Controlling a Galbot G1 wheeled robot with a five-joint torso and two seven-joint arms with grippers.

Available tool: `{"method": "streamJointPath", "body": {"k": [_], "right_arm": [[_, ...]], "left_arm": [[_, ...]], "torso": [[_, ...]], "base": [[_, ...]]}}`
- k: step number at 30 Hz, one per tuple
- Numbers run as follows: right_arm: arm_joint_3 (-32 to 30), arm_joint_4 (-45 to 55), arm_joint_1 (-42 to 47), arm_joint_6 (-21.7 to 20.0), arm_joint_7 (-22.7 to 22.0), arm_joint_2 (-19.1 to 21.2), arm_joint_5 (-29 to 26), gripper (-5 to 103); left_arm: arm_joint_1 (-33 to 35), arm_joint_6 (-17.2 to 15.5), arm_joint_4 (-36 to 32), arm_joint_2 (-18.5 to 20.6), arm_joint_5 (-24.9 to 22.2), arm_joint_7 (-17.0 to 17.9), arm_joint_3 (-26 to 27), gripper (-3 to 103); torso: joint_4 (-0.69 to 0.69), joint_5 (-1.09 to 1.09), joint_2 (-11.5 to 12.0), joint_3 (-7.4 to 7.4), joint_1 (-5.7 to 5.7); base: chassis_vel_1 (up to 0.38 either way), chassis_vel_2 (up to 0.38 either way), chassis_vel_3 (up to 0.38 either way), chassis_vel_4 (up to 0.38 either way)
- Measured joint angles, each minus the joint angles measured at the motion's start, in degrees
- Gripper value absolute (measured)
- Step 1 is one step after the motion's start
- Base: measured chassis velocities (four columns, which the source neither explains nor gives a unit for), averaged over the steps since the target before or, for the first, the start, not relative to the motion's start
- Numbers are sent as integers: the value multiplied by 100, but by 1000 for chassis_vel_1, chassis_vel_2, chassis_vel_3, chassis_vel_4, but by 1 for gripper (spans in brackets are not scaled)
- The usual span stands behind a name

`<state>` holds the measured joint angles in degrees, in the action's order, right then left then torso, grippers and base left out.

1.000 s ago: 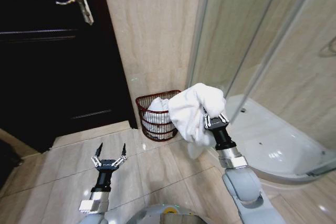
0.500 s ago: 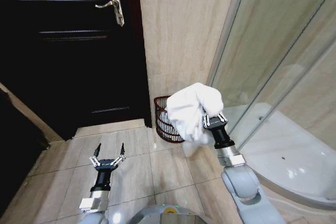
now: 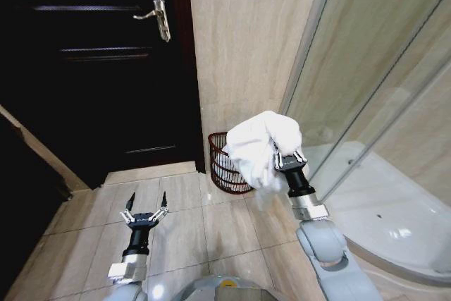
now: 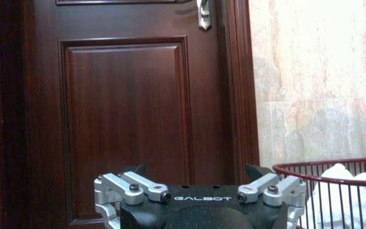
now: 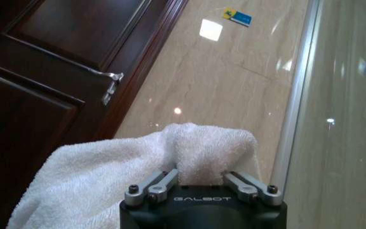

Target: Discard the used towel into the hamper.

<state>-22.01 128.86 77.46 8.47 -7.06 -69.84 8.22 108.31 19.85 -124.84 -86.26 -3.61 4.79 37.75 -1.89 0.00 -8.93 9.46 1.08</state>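
My right gripper (image 3: 289,157) is shut on the white used towel (image 3: 259,147), which it holds bunched up above the floor. In the right wrist view the towel (image 5: 126,171) bulges out over the gripper (image 5: 199,180). The hamper (image 3: 220,163), a dark red-brown slatted basket, stands on the floor against the wall, just behind the towel, which hides part of it. The hamper (image 4: 342,186) holds white cloth in the left wrist view. My left gripper (image 3: 144,208) hangs open low over the floor tiles, left of the hamper, holding nothing.
A dark wooden door (image 3: 106,103) with a lever handle (image 3: 159,17) stands to the left of the hamper. A glass shower enclosure (image 3: 380,89) and its white tray (image 3: 402,223) lie to the right. A beige tiled wall (image 3: 239,47) rises behind.
The whole picture has shifted, so the camera has turned; door and hamper now sit further right in view. The towel stays held in the right gripper. The left gripper stays open.
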Motion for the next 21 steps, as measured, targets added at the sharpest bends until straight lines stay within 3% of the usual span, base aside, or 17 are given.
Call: {"method": "streamJointPath", "body": {"k": [21], "right_arm": [[-9, -19, -55, -92, 76, 14, -113, 13]], "left_arm": [[-6, -6, 7, -25, 7, -18, 2, 100]], "torso": [[-1, 0, -479, 356, 124]], "base": [[-3, 4, 6, -3]]}}
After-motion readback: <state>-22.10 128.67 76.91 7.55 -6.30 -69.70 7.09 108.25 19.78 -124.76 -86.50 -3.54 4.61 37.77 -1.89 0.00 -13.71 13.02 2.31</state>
